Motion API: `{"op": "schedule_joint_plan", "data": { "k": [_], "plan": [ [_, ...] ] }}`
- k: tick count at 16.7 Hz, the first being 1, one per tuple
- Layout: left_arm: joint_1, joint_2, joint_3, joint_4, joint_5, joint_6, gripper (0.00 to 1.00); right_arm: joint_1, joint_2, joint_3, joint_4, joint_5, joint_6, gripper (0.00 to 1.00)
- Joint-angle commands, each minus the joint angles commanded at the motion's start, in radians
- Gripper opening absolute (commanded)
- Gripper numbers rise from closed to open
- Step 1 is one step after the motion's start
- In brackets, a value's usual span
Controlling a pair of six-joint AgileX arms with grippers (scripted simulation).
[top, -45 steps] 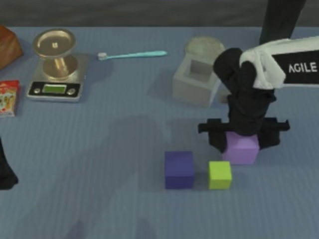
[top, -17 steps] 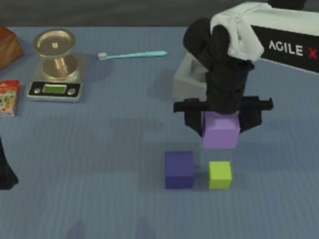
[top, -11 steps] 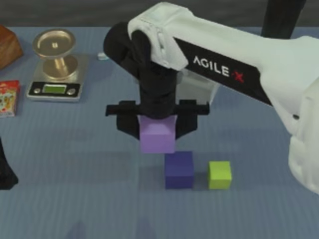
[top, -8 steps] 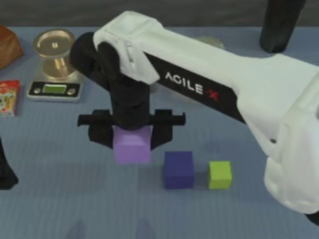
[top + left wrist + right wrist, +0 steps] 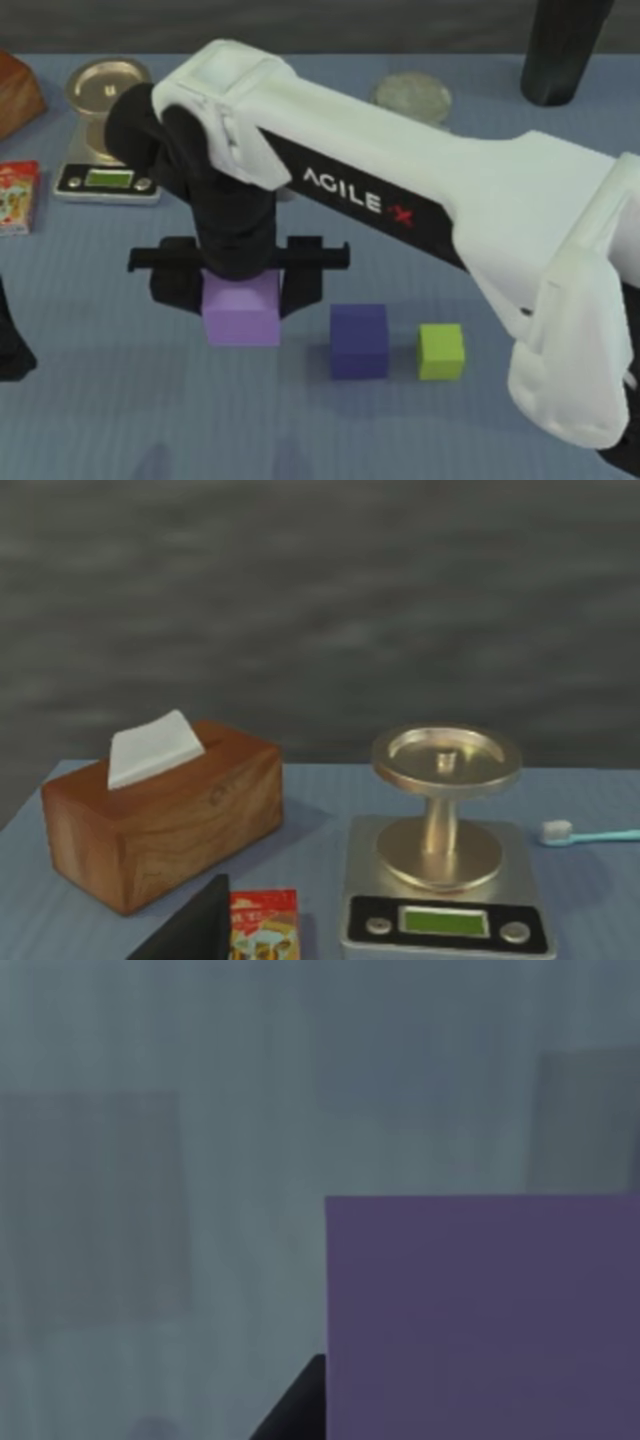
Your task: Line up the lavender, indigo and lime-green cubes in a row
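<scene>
1. Blue-grey ribbed surface (image 5: 120, 400), dark wall behind.
2. R arm reaches across from the right side to left of centre; right gripper (image 5: 240, 290) points down, jaws closed on the lavender (image 5: 241, 315), one black finger at each side of the cube.
3. Lavender sits a little behind the line of the other two cubes; can't tell if it touches the surface or hangs just above.
4. Indigo (image 5: 359, 341) lies just right of the lavender, small gap between, not touching.
5. Lime cube (image 5: 441, 351) right of the indigo, small gap, apart. Order across the top view, left to right: lavender, indigo, lime.
6. R wrist view: lavender (image 5: 480, 1320) fills the lower part, a dark finger edge beside it, ribbed surface beyond.
7. L arm parked at the far left edge; only a dark bit (image 5: 12, 350) shows, left gripper's jaws: can't tell.
8. Back left: scale (image 5: 108, 170) w/ a brass stand (image 5: 105, 90) on it, partly hidden by the R arm.
9. Tissue box (image 5: 18, 92) at the far left rear; red packet (image 5: 17, 196) near the left edge in front of it.
10. L wrist view: tissue box (image 5: 165, 815), scale (image 5: 445, 905), brass stand (image 5: 445, 800), packet (image 5: 263, 925), toothbrush (image 5: 590, 832) head beside the scale.
11. Round glass dish (image 5: 412, 97) at rear centre-right; dark cylinder (image 5: 556, 45) at rear right.
</scene>
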Motion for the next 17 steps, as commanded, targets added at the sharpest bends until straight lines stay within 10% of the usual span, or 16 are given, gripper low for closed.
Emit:
{"op": "schedule_joint_plan", "data": {
  "k": [13, 17],
  "plan": [
    [0.0, 0.0, 0.0, 0.0, 0.0, 0.0, 1.0, 0.005, 0.019, -0.244, 0.258, 0.002, 0.001, 0.0],
    [0.0, 0.0, 0.0, 0.0, 0.0, 0.0, 1.0, 0.005, 0.019, -0.244, 0.258, 0.002, 0.001, 0.3]
  ]
}}
